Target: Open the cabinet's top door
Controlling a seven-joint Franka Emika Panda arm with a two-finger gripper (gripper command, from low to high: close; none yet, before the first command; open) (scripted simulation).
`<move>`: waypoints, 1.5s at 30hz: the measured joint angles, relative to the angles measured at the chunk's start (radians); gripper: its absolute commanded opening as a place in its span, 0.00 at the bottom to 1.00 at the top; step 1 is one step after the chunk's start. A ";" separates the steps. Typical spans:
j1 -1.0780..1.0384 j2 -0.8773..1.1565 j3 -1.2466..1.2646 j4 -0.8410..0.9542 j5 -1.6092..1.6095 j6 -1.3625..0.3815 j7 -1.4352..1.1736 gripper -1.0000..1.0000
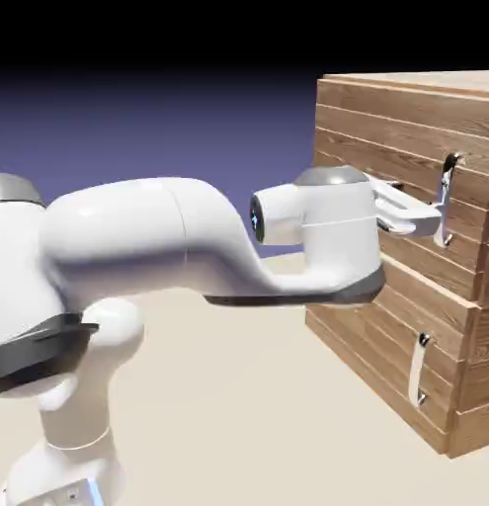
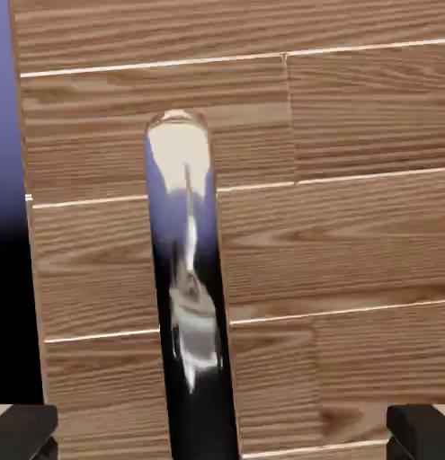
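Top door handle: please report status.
Gripper open, fingertips either side of the upper handle. Top door looks closed. No obstruction seen between.

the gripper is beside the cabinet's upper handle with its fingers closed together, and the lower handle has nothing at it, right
Not closed: the hand view shows the gripper open, its fingertips wide apart. The rest stands.

glossy metal handle, grained wood door
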 measured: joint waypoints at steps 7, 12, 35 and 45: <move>0.182 0.032 -0.105 0.146 -0.006 -0.007 -0.005 0.00; 0.073 0.062 -0.038 0.046 0.016 -0.067 0.027 0.00; -0.717 0.095 0.649 -0.488 0.380 -0.316 0.125 0.00; -0.891 -0.134 0.978 -0.718 0.815 -0.477 -0.072 0.00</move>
